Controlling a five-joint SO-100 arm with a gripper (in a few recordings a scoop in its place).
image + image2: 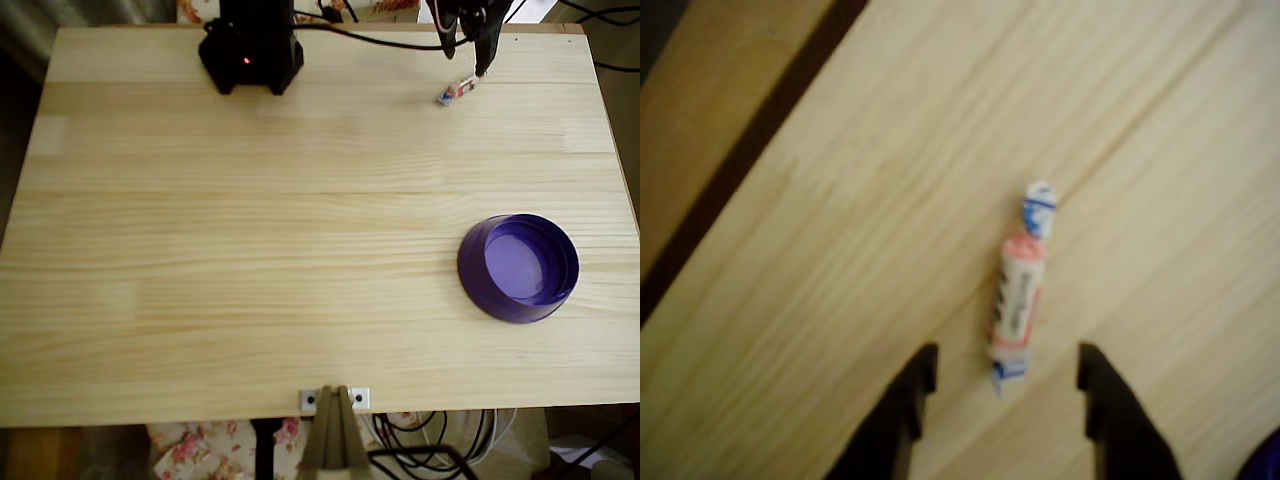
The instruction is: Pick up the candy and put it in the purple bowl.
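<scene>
Wrist view: the hand (1005, 385) is part open, empty. The candy (1018, 292) lies lengthwise between its fingertips, centre frame, on the desk (840, 280).

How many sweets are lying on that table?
1. The candy lies near the table's far edge in the overhead view, below the open gripper, away from the purple bowl. None seems hidden.

One candy (455, 91) lies on the far right of the table (250, 230). One purple bowl (519, 267) sits at the near right. One gripper (467, 58) with two fingers (905, 400) hangs by the candy. One black arm base (250, 55) stands far left.
</scene>
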